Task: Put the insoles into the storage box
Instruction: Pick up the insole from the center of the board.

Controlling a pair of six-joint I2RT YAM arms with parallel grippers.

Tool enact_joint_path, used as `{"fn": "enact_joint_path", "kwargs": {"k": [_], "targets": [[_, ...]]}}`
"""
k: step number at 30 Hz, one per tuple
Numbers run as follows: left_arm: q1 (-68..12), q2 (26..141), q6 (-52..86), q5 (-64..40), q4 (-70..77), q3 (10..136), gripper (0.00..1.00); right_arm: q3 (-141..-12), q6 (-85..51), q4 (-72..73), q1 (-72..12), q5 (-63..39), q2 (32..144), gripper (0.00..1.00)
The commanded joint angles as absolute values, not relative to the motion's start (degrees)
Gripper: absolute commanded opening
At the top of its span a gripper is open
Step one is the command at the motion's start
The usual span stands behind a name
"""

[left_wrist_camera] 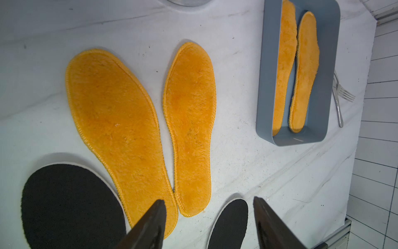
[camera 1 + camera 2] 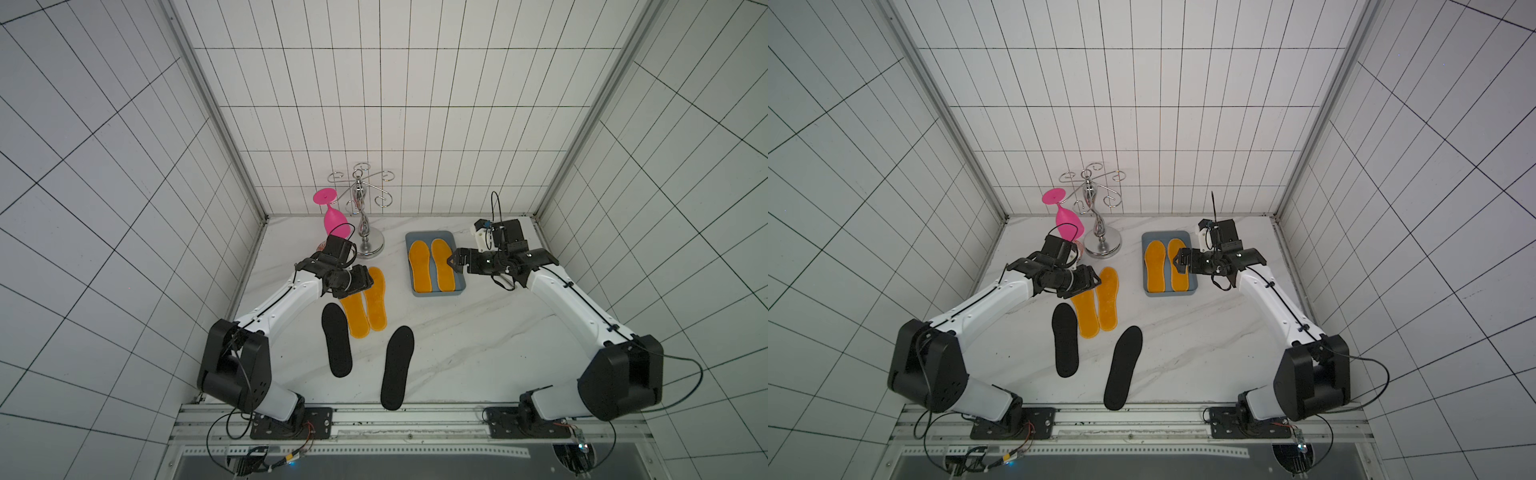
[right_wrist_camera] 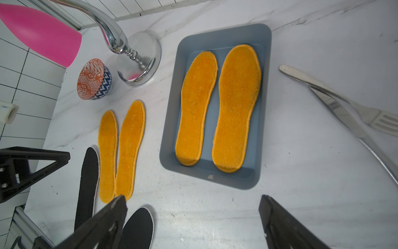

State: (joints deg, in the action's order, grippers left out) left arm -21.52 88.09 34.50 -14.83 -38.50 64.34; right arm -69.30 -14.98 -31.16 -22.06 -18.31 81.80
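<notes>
Two sets of jaws hang empty: your left jaws part-open over the orange pair (image 1: 150, 129) lying flat on the tabletop (image 2: 457, 332), your right jaws wide over the box (image 3: 170, 120), where two insoles (image 3: 234, 107) already lie. The black pair (image 2: 336, 351) waits nearby. Next, probably, you pinch an orange edge. The fork (image 3: 366, 116) beside the box shows only in the wrist views.

Four orange insoles (image 2: 376, 307), two black insoles (image 2: 336, 349), one box (image 2: 438, 292)
</notes>
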Motion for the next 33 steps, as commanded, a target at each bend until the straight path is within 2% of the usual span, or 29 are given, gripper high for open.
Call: {"fn": "enact_joint_path", "kwargs": {"k": [1, 9, 16, 25, 33], "targets": [[-22.8, 92.3, 35.8, -13.2, -36.3, 65.4, 0.55, -67.1, -15.9, -31.5, -24.3, -18.2, 80.3, 0.99], [-24.3, 99.3, 34.6, -9.3, -35.3, 67.2, 0.51, -67.3, -16.5, -32.6, -27.5, -17.4, 80.9, 0.99], [-24.6, 104.6, 33.2, -10.1, -33.3, 68.5, 0.49, -67.9, -16.9, -32.8, -28.0, -17.2, 81.4, 0.99], [-25.7, 109.4, 29.9, -3.7, -39.5, 71.4, 0.48, -68.0, -17.9, -32.3, -28.1, -17.8, 82.0, 0.99], [-28.2, 113.9, 28.8, -1.8, -39.3, 69.3, 0.35, -69.0, -18.5, -32.3, -28.1, -18.1, 83.1, 0.99]]}}
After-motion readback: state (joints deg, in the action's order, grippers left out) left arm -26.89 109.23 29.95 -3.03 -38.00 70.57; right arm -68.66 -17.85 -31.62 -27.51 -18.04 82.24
